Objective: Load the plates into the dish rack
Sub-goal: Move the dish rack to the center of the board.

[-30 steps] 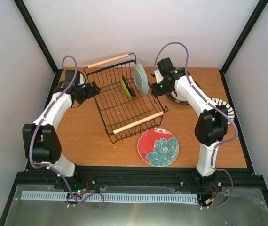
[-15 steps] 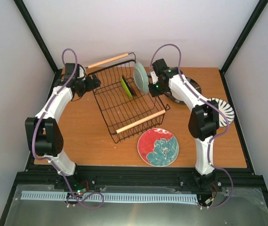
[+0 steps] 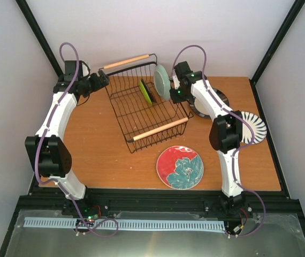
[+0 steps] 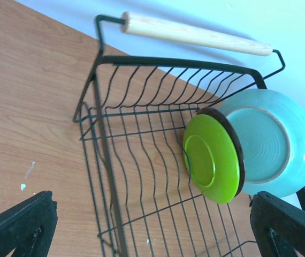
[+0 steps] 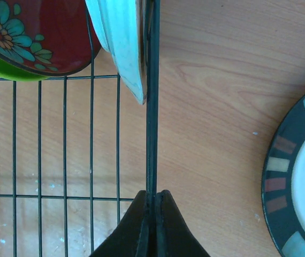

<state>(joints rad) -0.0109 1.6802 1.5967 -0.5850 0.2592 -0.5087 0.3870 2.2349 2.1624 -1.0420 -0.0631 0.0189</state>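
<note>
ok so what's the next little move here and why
Probably a slow, short pull on the dish rack with the right gripper: its jaws are shut on the rack's rim wire, while the left gripper stands open, gripping nothing. Slow, because the mint green plate stands right at that rim.

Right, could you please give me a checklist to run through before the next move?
1. The right gripper shut on the rim of the rack: ok.
2. The left gripper open: ok.
3. The mint plate and lime plate standing in the rack: ok.
4. All plates loaded: not ok; the red plate, striped plate and black-rimmed plate lie on the table.
5. Rack flat on the table: cannot tell.
</note>
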